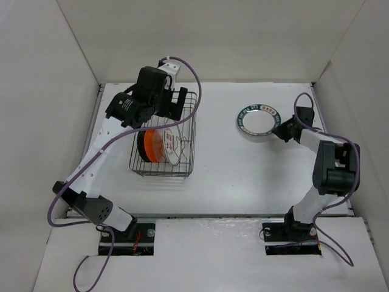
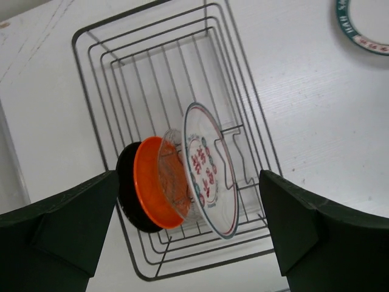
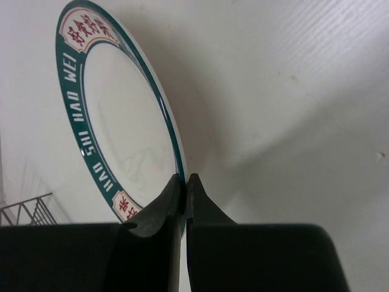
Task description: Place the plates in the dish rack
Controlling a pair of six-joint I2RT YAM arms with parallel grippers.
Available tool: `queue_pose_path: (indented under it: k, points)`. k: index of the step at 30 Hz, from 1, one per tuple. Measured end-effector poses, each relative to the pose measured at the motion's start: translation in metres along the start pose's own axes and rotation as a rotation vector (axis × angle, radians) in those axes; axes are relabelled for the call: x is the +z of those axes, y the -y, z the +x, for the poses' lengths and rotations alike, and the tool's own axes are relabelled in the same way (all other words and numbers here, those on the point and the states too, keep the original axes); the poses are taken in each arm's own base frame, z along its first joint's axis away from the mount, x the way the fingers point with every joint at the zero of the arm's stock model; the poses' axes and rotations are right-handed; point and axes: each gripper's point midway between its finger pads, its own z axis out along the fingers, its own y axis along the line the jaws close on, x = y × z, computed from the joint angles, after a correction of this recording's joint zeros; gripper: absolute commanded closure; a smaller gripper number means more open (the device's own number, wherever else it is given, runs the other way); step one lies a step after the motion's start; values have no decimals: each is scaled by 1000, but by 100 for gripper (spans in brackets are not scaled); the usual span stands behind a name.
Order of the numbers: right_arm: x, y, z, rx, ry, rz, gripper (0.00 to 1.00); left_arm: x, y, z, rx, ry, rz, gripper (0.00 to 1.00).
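The dish rack (image 1: 189, 131) stands left of centre and also shows in the left wrist view (image 2: 85, 91). Standing on edge in it are the black plate (image 2: 126, 194), the orange plate (image 2: 149, 185), the clear glass plate (image 2: 172, 176) and the silver-rimmed plate with red marks (image 2: 209, 176). My left gripper (image 2: 188, 243) is open and empty above the rack. The green-rimmed white plate (image 1: 256, 120) lies at the right. My right gripper (image 3: 185, 181) is shut on the rim of the green-rimmed plate (image 3: 115, 121).
White walls enclose the table (image 1: 243, 176) on the left, back and right. The far end of the rack holds no plates. Purple cables loop from both arms.
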Motion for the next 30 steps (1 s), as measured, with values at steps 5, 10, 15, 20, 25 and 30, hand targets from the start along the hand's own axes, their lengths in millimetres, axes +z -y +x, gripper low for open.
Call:
queue_pose_path:
  k: [5, 10, 15, 20, 25, 30]
  points:
    - [-31, -21, 13, -67, 75, -154, 100, 7, 21, -41, 23, 102, 124, 1]
    - [-87, -81, 21, -213, 173, -439, 100, 6, 39, -75, 45, 209, 246, 1]
    - [-140, -148, 24, -364, 238, -784, 100, 16, 58, -94, 65, 271, 356, 1]
    - [-185, -186, 57, -510, 192, -1069, 100, 28, 74, -91, 83, 270, 454, 1]
    - [-226, -206, 99, -625, 121, -1288, 100, 41, 84, -90, 87, 263, 521, 11]
    - [-246, -212, 117, -667, 88, -1385, 100, 54, 95, -83, 71, 230, 584, 77]
